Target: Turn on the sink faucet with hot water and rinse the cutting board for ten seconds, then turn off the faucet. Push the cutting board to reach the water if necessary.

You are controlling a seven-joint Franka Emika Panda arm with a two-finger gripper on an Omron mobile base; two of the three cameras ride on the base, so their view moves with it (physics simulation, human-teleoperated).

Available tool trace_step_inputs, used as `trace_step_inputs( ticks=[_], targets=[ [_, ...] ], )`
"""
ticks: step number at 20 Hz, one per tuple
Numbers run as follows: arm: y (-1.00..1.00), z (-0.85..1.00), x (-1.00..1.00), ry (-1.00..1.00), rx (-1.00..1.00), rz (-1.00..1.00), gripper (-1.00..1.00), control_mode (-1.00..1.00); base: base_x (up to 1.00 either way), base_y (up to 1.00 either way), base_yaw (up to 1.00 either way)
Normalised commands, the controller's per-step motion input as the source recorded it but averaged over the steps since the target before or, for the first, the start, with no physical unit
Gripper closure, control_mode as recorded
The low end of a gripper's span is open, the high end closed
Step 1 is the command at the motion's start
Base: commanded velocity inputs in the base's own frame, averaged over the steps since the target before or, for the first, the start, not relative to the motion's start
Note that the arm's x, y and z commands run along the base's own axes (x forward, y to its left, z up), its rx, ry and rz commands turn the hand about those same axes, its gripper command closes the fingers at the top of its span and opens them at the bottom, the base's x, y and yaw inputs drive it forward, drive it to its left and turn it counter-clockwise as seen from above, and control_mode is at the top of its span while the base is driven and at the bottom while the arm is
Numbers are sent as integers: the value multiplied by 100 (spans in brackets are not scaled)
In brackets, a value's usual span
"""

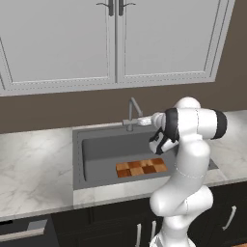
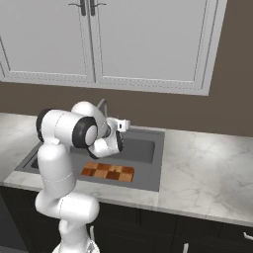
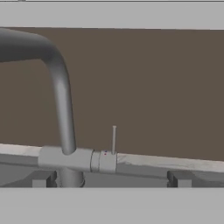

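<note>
Left base view: cutting board (image 1: 141, 168) flat in sink (image 1: 96, 149), sink faucet (image 1: 131, 115) behind on the sink's back rim, right base view: claw (image 2: 125, 124) beside faucet, hand view: claw wide open, empty, lever (image 3: 113, 140) upright between fingertips (image 3: 43, 178).

Matt grey metal faucet (image 3: 61, 96) — checkered wooden board (image 1: 141, 168) — veined marble counter (image 1: 34, 164).

checkered cutting board (image 1: 141, 168) flat in sink (image 1: 96, 152), faucet (image 1: 131, 115) seemingly dry.
</note>
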Motion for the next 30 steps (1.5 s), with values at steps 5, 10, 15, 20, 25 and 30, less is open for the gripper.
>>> trace_step_inputs(
  ticks=[5, 10, 15, 20, 25, 30],
  targets=[
    [0, -2, 2, -2, 2, 0, -100, -100, 0, 0, 0],
    [0, -5, 9, -2, 2, 0, -100, -100, 0, 0, 0],
    [0, -5, 12, -3, 3, 0, -100, -100, 0, 0, 0],
    [-4, -12, 11, -3, 3, 0, -100, -100, 0, 0, 0],
    [-8, -14, 9, -2, 3, 1, -100, -100, 0, 0, 0],
    [-10, -7, 13, -1, 4, 0, -100, -100, 0, 0, 0]
  ],
)
